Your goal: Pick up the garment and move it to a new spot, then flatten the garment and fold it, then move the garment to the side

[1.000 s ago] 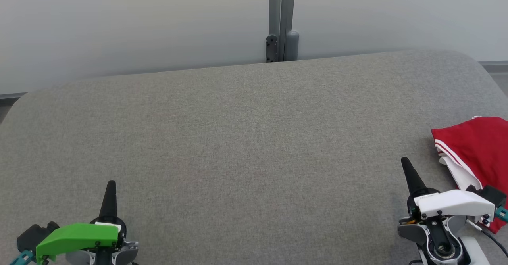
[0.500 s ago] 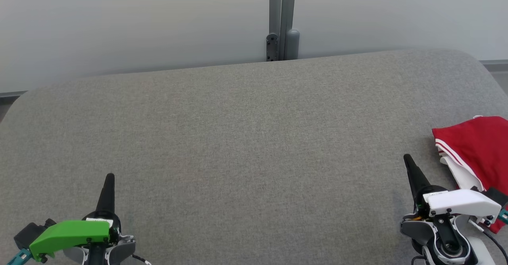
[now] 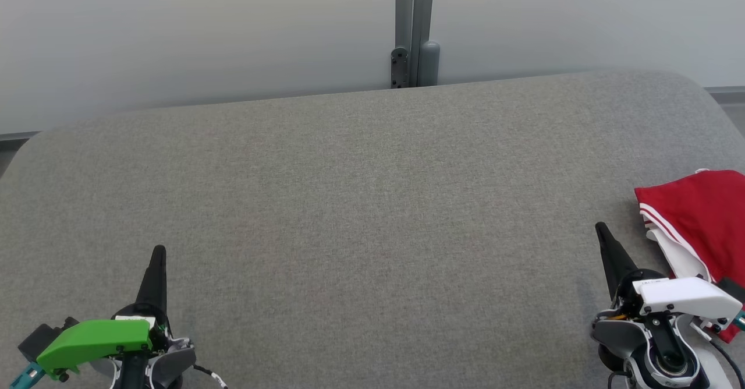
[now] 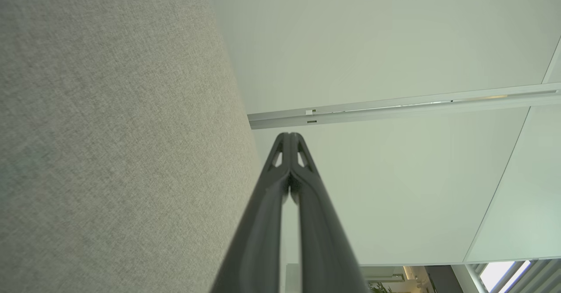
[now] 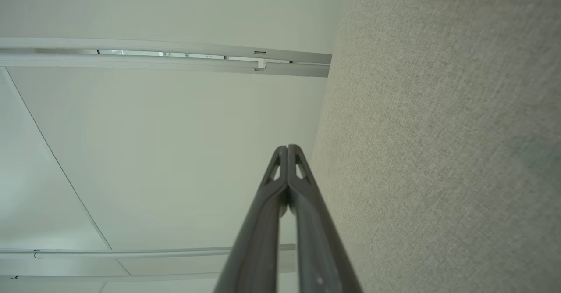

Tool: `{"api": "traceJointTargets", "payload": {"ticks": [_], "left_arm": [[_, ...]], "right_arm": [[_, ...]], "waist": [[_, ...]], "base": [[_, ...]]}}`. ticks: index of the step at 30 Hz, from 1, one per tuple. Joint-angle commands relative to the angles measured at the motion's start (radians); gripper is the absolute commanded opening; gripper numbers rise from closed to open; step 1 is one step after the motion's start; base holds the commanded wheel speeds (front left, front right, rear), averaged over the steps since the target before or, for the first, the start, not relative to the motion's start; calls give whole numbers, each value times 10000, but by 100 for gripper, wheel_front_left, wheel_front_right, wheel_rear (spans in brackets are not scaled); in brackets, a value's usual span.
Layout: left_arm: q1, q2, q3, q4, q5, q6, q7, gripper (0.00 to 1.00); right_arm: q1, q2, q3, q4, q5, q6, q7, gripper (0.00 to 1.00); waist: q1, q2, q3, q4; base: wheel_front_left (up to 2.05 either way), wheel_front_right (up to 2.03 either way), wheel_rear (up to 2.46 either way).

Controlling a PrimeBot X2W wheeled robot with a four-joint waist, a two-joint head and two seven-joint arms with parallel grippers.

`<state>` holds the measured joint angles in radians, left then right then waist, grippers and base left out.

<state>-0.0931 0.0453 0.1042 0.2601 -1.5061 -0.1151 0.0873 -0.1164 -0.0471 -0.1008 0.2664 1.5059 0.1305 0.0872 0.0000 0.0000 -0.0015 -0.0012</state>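
Grey surface [image 3: 372, 202] holds red garment [image 3: 701, 214] before pale wall [image 3: 174, 28].

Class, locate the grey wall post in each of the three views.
Head view: grey wall post stands upright at top centre.
Left wrist view: post runs sideways across the right half.
Right wrist view: post runs sideways across the upper left.
Shared landmark: the grey padded surface, whose edge it meets.

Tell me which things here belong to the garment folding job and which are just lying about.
Part of the job:
- red garment, lying at the surface's right edge
- grey padded surface
- left hand, shut, holding nothing
- right hand, shut, beside the garment, holding nothing

Just there:
- grey post behind the surface
- pale wall panels
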Motion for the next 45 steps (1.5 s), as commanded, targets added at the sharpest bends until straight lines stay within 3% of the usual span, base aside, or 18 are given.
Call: {"api": "traceJointTargets", "payload": {"ticks": [1,15,45], "left_arm": [[-165,77,58,-79,-272,-80,75,0],[-216,82,125,-175,-1112,-198,312,0],[-211,81,121,-167,-1071,-194,304,0]], "right_arm": [[86,-49,-47,-106,217,5,84,0],[130,-54,-162,-266,1125,4,313,0],[127,-52,-156,-260,1101,4,304,0]], "waist": [[0,0,5,2],[0,0,46,12],[0,0,46,12]], "base": [[0,0,0],[0,0,0],[0,0,0]]}}
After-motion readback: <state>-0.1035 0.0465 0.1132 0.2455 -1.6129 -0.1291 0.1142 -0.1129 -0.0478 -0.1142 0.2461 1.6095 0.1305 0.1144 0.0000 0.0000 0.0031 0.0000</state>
